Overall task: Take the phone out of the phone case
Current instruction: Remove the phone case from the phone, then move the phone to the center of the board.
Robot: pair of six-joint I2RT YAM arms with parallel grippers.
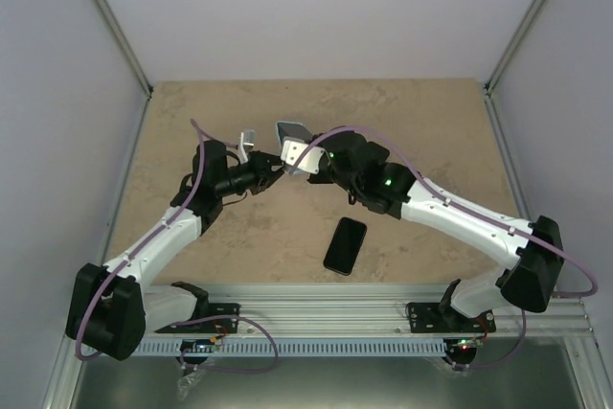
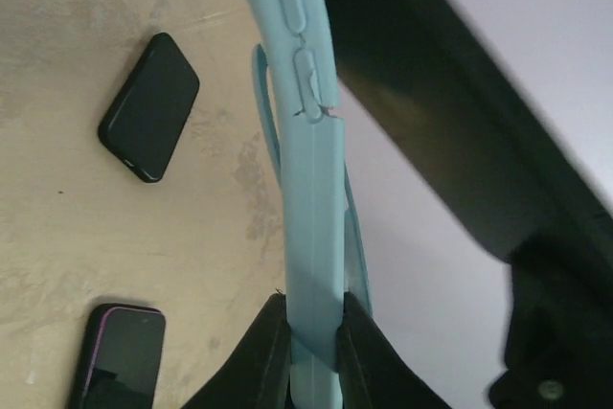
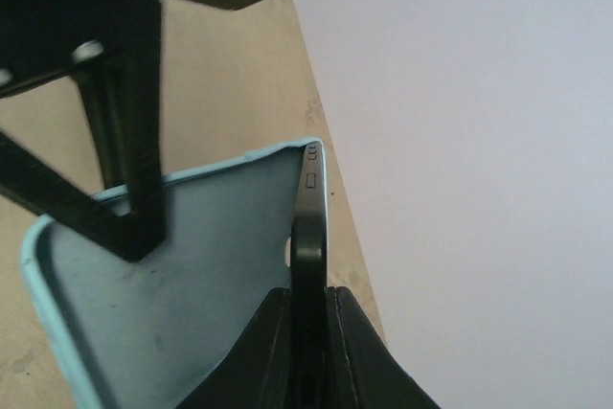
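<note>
Top view: both arms are reaching in and meeting over the middle of the table [image 1: 421, 117]. The left gripper [image 1: 275, 169] and right gripper [image 1: 288, 147] are nearly touching, the left gripping the light blue case [image 1: 290, 130] and the right a thin dark slab, both held up off the surface. Jaw state is too small to tell from here. A loose phone [image 1: 345, 246] is lying flat on the table, near the front edge and well apart from the grippers.

Left wrist view: the left gripper [image 2: 314, 319] is pinching the case [image 2: 311, 189] edge-on, with its fingers [image 2: 273, 337] pressing on both faces. The case is standing roughly upright in frame, with the side button bumps showing near the top. The right arm [image 2: 450, 141] is filling the right side as a dark mass just beside the case. Down on the table [image 2: 67, 237], a black phone [image 2: 148, 107] and a purple-rimmed phone [image 2: 120, 356] are lying flat and apart from each other. I cannot tell which one matches the loose phone.

Right wrist view: the right gripper [image 3: 306, 302] is clamping a thin dark slab, which looks like the phone [image 3: 308, 227]. The phone is sitting along the right rim of the case [image 3: 192, 275], whose empty-looking blue inside is opening to the left. One of the left gripper's fingers [image 3: 134, 198] is touching the inside of the case.
</note>
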